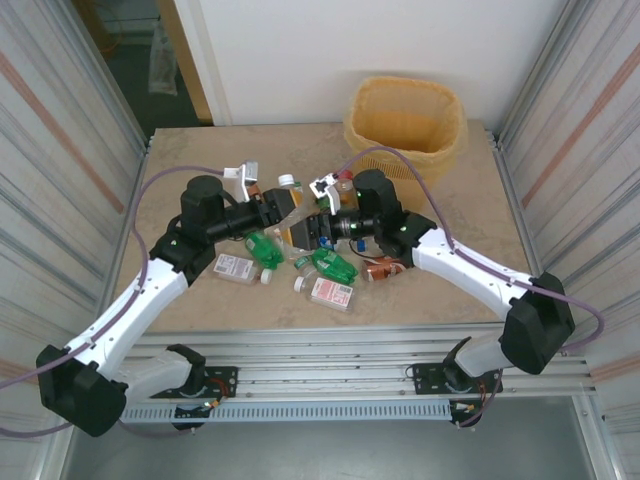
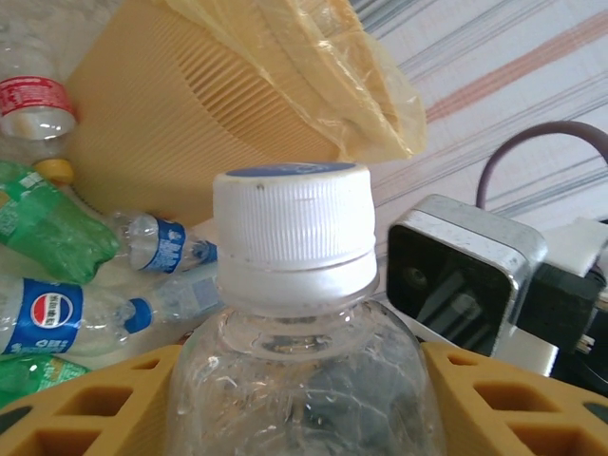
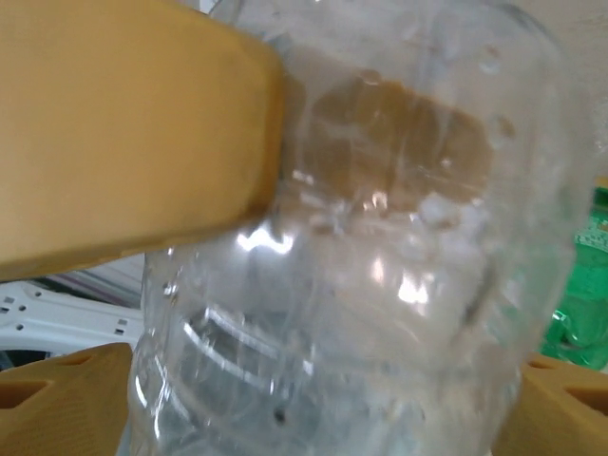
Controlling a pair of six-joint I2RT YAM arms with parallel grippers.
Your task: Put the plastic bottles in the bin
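A clear plastic bottle [image 1: 301,230] with a white cap [image 2: 293,228] hangs above the table's middle, held by my left gripper. My left gripper [image 1: 286,216] [image 2: 299,408] is shut on its shoulder, just below the neck. My right gripper [image 1: 320,228] [image 3: 318,418] is closing around its base end [image 3: 361,285], with a left-gripper finger [image 3: 123,123] pressed on the bottle's side. Green bottles [image 1: 265,250] [image 1: 335,263], white-pink-labelled ones [image 1: 235,267] [image 1: 332,292] and a brown one [image 1: 380,268] lie below. The yellow-beige bin [image 1: 405,115] [image 2: 180,123] stands at the far right.
Blue-labelled clear bottles [image 2: 57,313] [image 2: 161,242], a green one [image 2: 43,223] and a red-labelled one [image 2: 33,100] lie by the bin's foot. Corrugated walls close both sides; the right wrist camera [image 2: 461,275] faces mine.
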